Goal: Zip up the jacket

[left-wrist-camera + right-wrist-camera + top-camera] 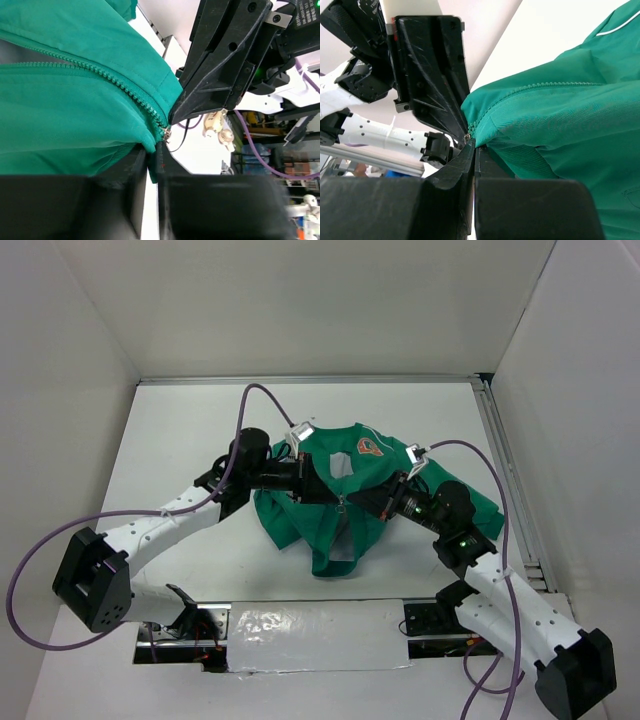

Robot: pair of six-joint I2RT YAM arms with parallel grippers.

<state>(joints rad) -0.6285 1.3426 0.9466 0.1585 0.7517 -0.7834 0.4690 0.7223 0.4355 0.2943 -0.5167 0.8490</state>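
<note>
The green jacket (325, 530) lies crumpled in the middle of the white table, its orange chest patch (370, 447) facing up. My left gripper (322, 490) and right gripper (374, 502) meet nose to nose at the zip. In the left wrist view the jaws (153, 156) are shut on the jacket's edge (75, 115) just below the small metal zip slider (164, 131). In the right wrist view the jaws (474, 146) are shut on the jacket's edge (555, 120) right at the slider (468, 135). The zip teeth (120, 85) run away from the slider, still apart.
White walls enclose the table on three sides. A metal rail (508, 475) runs along the right edge. A silver taped plate (310, 632) lies between the arm bases. Purple cables (262, 392) loop over both arms.
</note>
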